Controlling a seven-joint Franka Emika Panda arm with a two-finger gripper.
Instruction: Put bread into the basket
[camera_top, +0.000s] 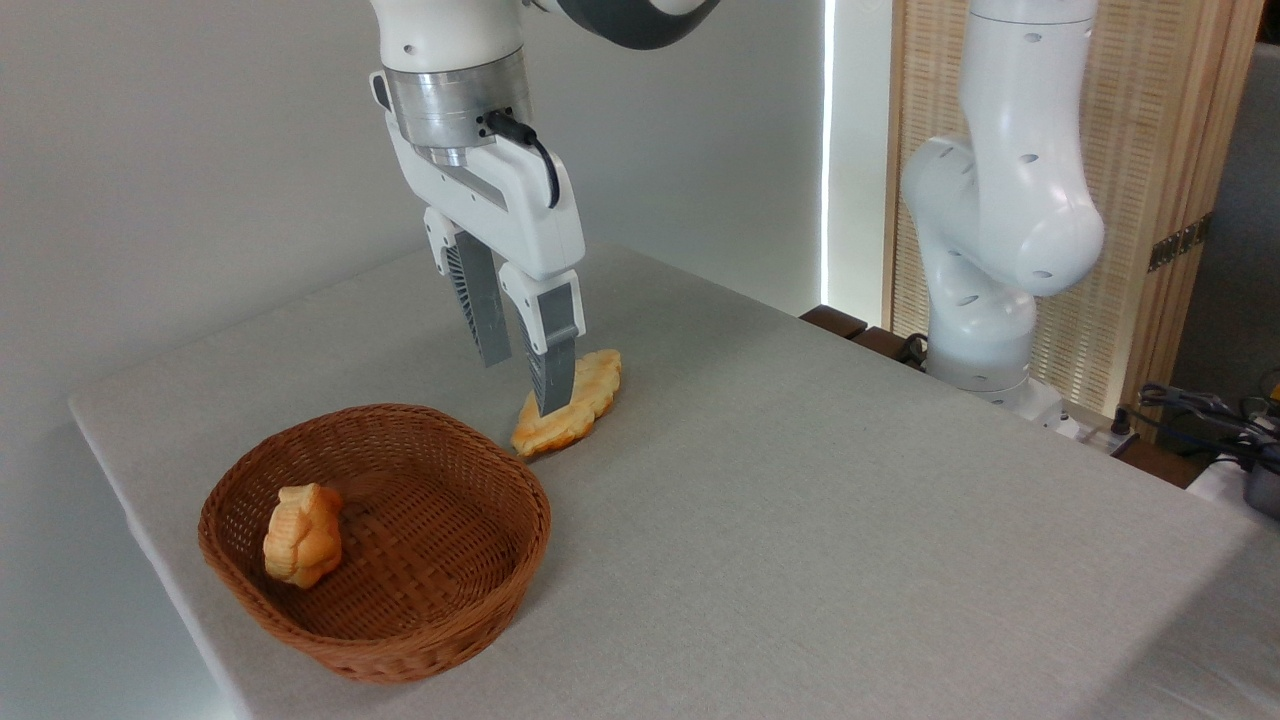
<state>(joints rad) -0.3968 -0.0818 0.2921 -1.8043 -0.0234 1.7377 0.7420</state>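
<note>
Plainly ridged golden bread (575, 405), tapered ends, beside basket (440, 600)

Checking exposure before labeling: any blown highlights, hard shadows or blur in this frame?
Camera view: bright strip of window light behind the table is blown out. Otherwise soft, even light; faint shadow beside the basket on the table. Gripper, bread and small bread piece look sharp; no motion blur seen.
</note>
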